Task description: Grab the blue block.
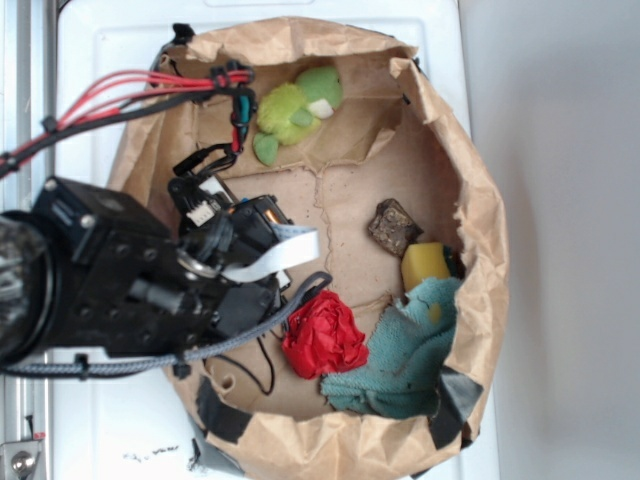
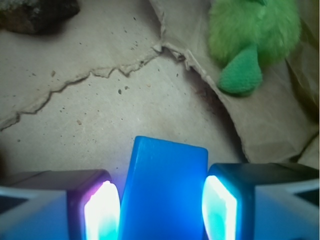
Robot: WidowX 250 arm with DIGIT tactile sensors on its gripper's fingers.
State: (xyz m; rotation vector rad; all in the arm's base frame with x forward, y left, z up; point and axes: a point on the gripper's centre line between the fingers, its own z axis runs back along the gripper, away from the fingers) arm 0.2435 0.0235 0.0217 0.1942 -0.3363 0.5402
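- The gripper (image 2: 162,207) is clamped on the blue block (image 2: 165,190), whose long axis runs straight out from the fingers toward the torn cardboard floor (image 2: 100,110).
- The brown paper bag (image 1: 480,200) holds, left to right: green plush toy (image 1: 295,108), red cloth ball (image 1: 324,335), dark rock (image 1: 392,227), teal towel (image 1: 405,355), yellow block (image 1: 425,265).

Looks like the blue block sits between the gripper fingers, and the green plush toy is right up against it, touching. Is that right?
Not quite. The wrist view shows the blue block between the gripper fingers, but the green plush toy is not touching it: it lies apart, farther off on the brown paper, with bare paper between them.
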